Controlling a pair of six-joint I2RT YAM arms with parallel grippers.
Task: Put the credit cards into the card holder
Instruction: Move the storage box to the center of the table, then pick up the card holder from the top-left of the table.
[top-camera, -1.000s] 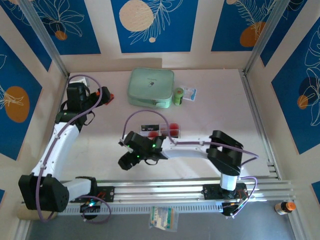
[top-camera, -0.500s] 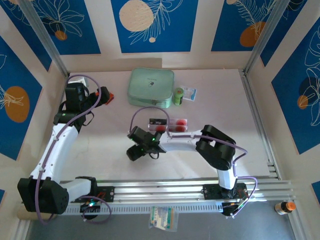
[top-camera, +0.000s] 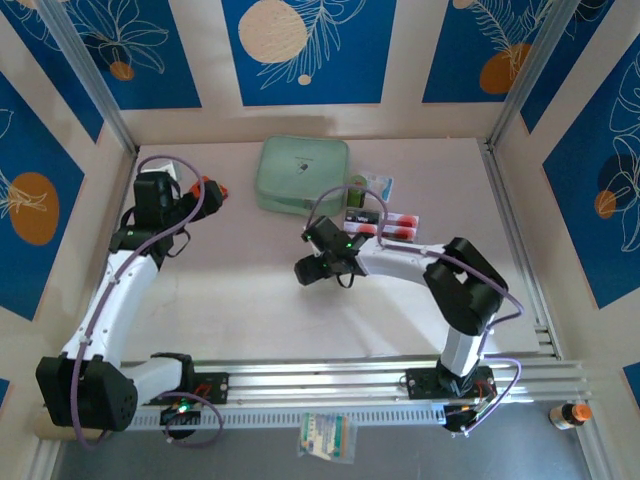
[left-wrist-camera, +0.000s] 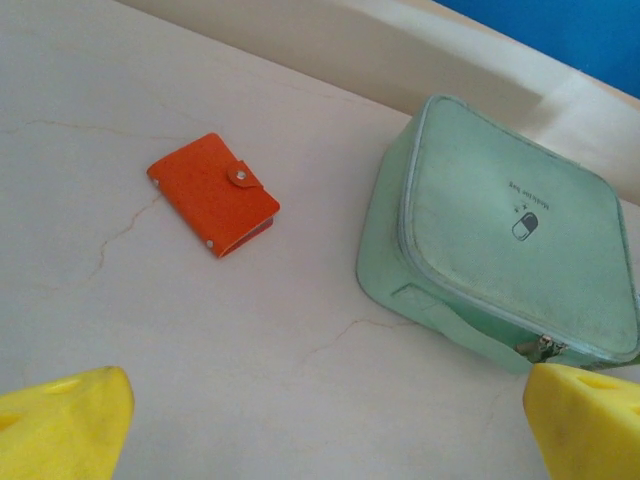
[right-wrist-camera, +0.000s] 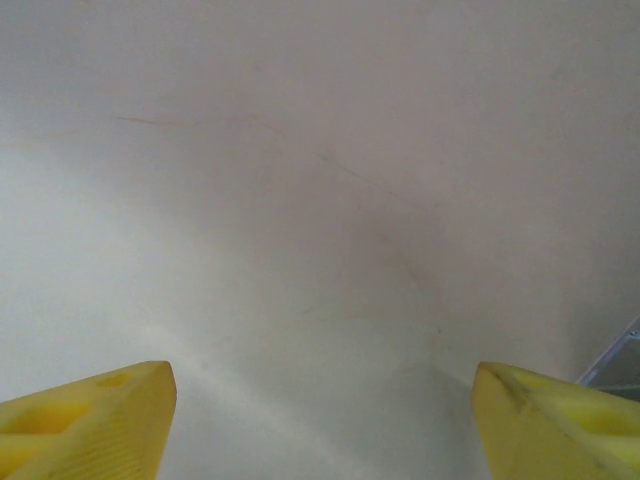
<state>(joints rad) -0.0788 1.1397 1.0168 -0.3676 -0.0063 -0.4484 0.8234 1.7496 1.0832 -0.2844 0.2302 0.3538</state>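
The card holder (left-wrist-camera: 212, 193) is a small orange-red wallet lying snapped shut on the table, far left at the back (top-camera: 216, 187). My left gripper (left-wrist-camera: 320, 430) hangs open above the table, short of the holder, with nothing between its yellow fingertips (left-wrist-camera: 62, 424); from above it sits just left of the holder (top-camera: 198, 193). The credit cards (top-camera: 398, 219), pale with red circles, lie in a clear tray (top-camera: 362, 228) at the back centre-right. My right gripper (top-camera: 306, 270) is open over bare table, left of the tray, its fingertips (right-wrist-camera: 88, 426) wide apart and empty.
A mint-green zip case (top-camera: 302, 175) stands at the back centre, right of the card holder (left-wrist-camera: 512, 240). A small green bottle (top-camera: 357, 190) and a printed packet (top-camera: 380, 184) sit beside it. The tray's corner (right-wrist-camera: 616, 364) shows at the right wrist view's edge.
My right arm has swung from the table's middle toward the back right, and the tray with the cards has shifted the same way. The left arm has barely moved.
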